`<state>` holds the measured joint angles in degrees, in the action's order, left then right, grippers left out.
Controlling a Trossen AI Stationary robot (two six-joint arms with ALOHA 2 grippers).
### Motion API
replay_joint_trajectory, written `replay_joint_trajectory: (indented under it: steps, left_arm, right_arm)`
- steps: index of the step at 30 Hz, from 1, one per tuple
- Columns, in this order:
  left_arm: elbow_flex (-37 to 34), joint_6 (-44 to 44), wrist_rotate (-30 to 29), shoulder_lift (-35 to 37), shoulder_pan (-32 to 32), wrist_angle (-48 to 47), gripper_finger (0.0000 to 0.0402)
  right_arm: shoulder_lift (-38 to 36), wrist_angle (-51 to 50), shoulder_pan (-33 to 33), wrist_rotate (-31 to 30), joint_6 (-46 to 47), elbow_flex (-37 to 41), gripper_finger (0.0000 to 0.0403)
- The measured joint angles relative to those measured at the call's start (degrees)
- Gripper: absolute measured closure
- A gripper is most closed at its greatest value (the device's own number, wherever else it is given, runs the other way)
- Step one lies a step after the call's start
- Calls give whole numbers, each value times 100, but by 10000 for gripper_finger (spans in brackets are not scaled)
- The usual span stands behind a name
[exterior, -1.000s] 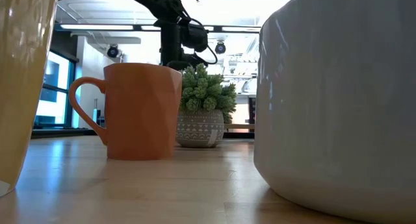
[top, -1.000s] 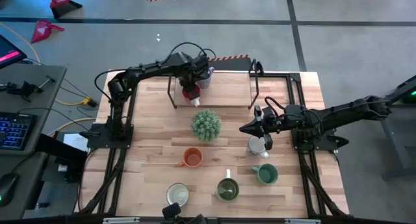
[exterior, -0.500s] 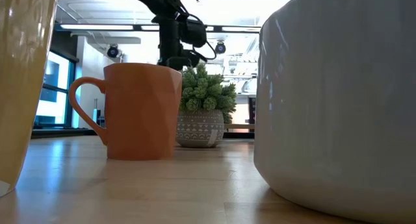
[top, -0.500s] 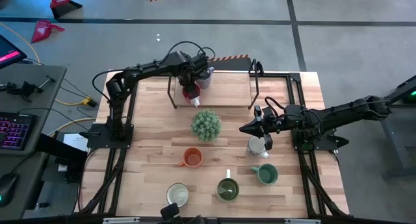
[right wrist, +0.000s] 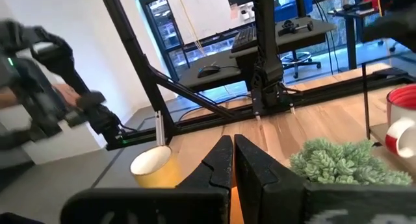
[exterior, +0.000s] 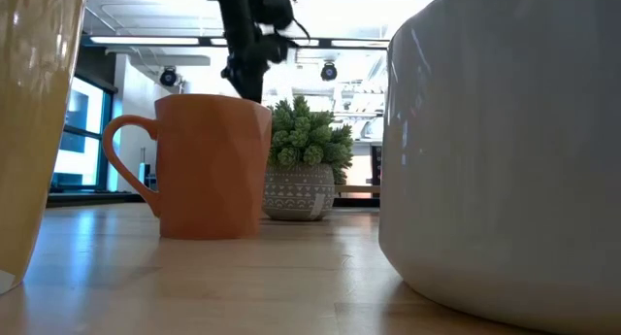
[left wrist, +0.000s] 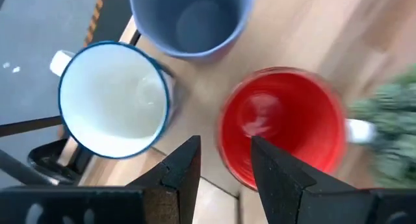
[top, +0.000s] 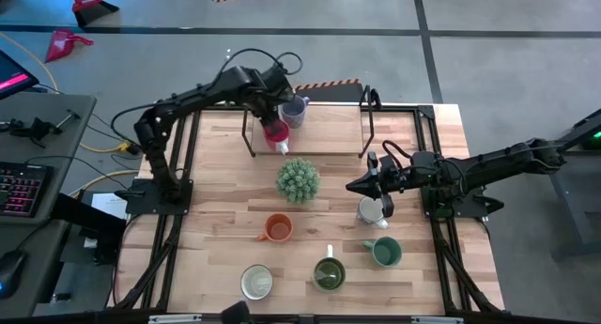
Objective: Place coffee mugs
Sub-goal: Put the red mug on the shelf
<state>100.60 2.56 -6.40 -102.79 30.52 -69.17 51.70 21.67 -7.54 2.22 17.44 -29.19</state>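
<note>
My left gripper (left wrist: 224, 147) hangs open above three mugs at the table's far edge: a red mug (left wrist: 283, 123), a pale blue mug (left wrist: 192, 19) and a white blue-rimmed mug (left wrist: 114, 100), touching none. From above, the red mug (top: 276, 131) and pale blue mug (top: 294, 111) show beside my left gripper (top: 280, 97); the arm covers the white one. My right gripper (top: 360, 186) waits shut near a grey-white mug (top: 372, 211). An orange mug (top: 278, 229), a cream mug (top: 255, 282) and two green mugs (top: 329, 273) (top: 385, 253) stand on their bases nearer the front.
A spiky green plant (top: 298, 179) in a patterned pot (exterior: 299, 191) stands mid-table. A black metal frame (top: 366, 127) rises at the far side around the red mug. At table height the orange mug (exterior: 209, 165) and a big white mug (exterior: 505, 150) fill the foreground.
My left arm has risen, drawing its gripper up off the red mug. The red mug stays standing where it was. The right arm has kept still.
</note>
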Motion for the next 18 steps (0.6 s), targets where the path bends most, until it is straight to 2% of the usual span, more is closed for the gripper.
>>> replay_joint_trajectory:
  steps: [5, 8, 13, 18]
  left_arm:
    - [2, -46, 746, 502, -120, -99, 277]
    - [2, 45, 1146, 780, -248, -463, 277]
    - [-247, -103, 1186, 1352, -647, -1215, 277]
    - [-1153, -916, 1219, 2295, -1298, -1235, 277]
  right_arm:
    - [0, 0, 2, -2, -657, 0, 402]
    - [0, 0, 1, -2, -1110, 0, 402]
    - [0, 0, 6, -2, -1054, 0, 402]
    - [0, 0, 6, -2, -1043, 0, 402]
